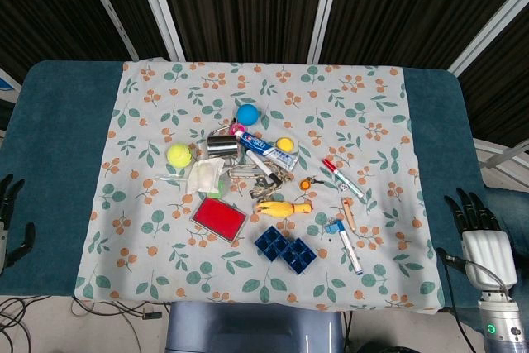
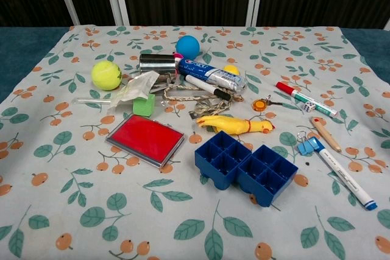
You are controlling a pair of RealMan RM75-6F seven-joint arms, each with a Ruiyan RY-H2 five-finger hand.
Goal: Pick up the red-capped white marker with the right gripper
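Tablecloth (image 2: 61, 168) matt printed cloth; cup (image 2: 156, 63) shiny metal; blue tray (image 2: 247, 167) glossy plastic; red-capped white marker (image 2: 304, 99) smooth plastic.

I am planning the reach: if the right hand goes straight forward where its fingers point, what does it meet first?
The right hand points up the bare teal table edge; that line looks free. The red-capped white marker lies well to its left.

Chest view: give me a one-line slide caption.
Red-capped white marker lies untouched at the right of a cluttered floral tablecloth, beyond the blue ice-cube tray; no hand in view.

Lab-like test bench: floral cloth (image 1: 149, 229) over padded table (image 1: 58, 146).
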